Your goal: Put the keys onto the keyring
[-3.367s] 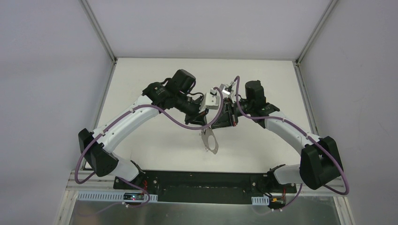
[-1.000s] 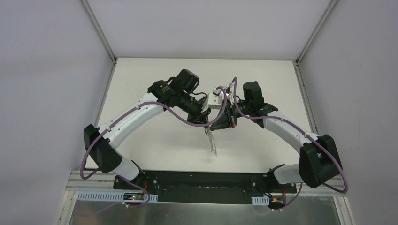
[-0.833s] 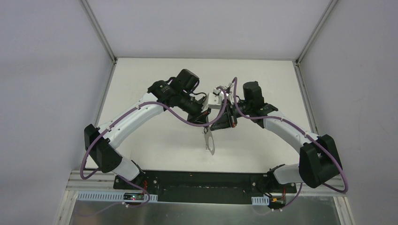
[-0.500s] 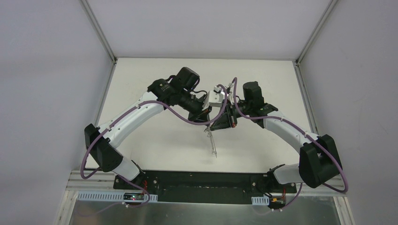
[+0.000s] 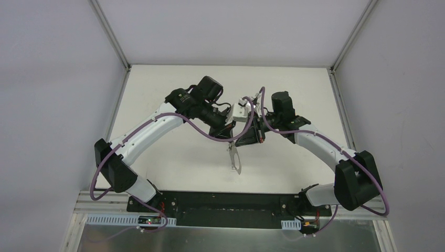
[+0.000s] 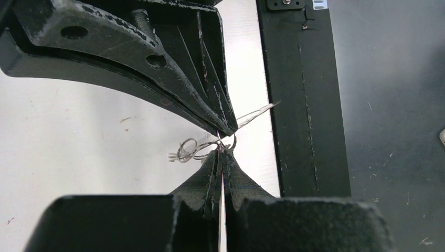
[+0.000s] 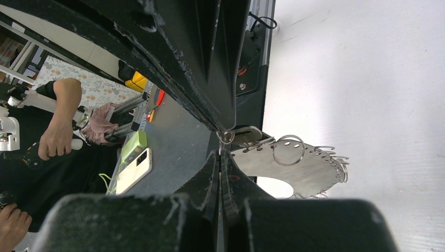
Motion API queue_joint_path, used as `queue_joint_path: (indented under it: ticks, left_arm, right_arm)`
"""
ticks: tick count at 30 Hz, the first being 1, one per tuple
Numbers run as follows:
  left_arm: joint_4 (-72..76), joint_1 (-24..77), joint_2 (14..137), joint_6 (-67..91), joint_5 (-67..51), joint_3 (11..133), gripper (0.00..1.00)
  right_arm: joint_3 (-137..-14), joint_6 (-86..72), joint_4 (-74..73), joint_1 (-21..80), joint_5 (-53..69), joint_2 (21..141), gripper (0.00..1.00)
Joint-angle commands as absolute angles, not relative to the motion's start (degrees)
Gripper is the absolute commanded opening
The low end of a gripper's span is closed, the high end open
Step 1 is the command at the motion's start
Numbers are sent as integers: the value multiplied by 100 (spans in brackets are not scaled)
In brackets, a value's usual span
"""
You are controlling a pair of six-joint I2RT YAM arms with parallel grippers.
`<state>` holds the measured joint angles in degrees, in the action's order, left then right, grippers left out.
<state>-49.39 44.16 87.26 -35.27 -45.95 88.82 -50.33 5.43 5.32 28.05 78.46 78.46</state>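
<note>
My left gripper (image 5: 230,137) and right gripper (image 5: 237,140) meet tip to tip above the middle of the table, both shut. Between the tips sits a small wire ring (image 6: 226,141) (image 7: 226,136), pinched from both sides. The keyring (image 5: 236,161) hangs from it: a flat silvery oval (image 7: 307,170) with a hole and small rings along its rim, seen edge-on (image 6: 258,111) in the left wrist view. In that view my left gripper (image 6: 222,153) points up at the right one's fingers (image 6: 210,100). My right gripper (image 7: 220,150) faces the left one likewise. The keys are out of view.
The black base strip (image 5: 225,202) (image 6: 299,105) runs along the table's near edge below the keyring. White walls and metal rails (image 5: 113,37) close in the table's sides and back. Beyond the edge lie a phone (image 7: 134,169) and a person's arm (image 7: 60,118).
The hanging keyring has turned, from edge-on half a second ago to showing part of its face. The left arm has shifted slightly; both grippers stay shut at the same spot.
</note>
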Motion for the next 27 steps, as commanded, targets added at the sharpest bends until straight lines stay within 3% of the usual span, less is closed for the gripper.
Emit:
queue_joint_path:
  ticks: [1,27]
  left_arm:
    - [-5186,4430,8673,-3725,-4797,8836,0]
    - [-5429,4429,8769,-3884,-4910,8815,0]
  right_arm:
    - [-5289,668,650,2779,7962,7855,0]
    - [-5339,539,659,2737,7634,7805,0]
